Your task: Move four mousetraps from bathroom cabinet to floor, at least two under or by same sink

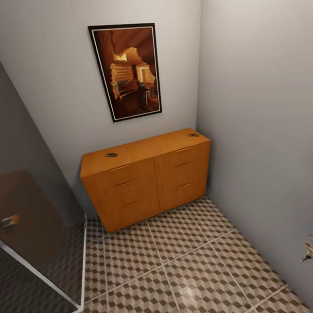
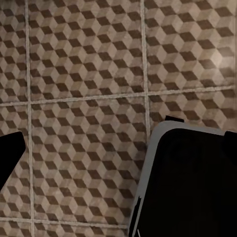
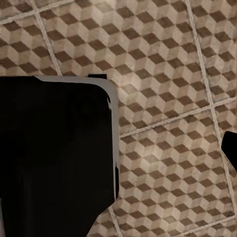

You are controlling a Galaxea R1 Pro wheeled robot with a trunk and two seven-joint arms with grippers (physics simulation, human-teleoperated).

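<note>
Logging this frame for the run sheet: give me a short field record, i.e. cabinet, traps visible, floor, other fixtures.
cabinet: orange-wood chest against the far wall, all drawers shut
mousetraps: two small dark items on the cabinet top, one toward its left, one at the right rear corner; too small to confirm
bathroom floor: cube-pattern tiles, no traps on it
wall: framed picture above the cabinet
left side: glass shower panel
</note>
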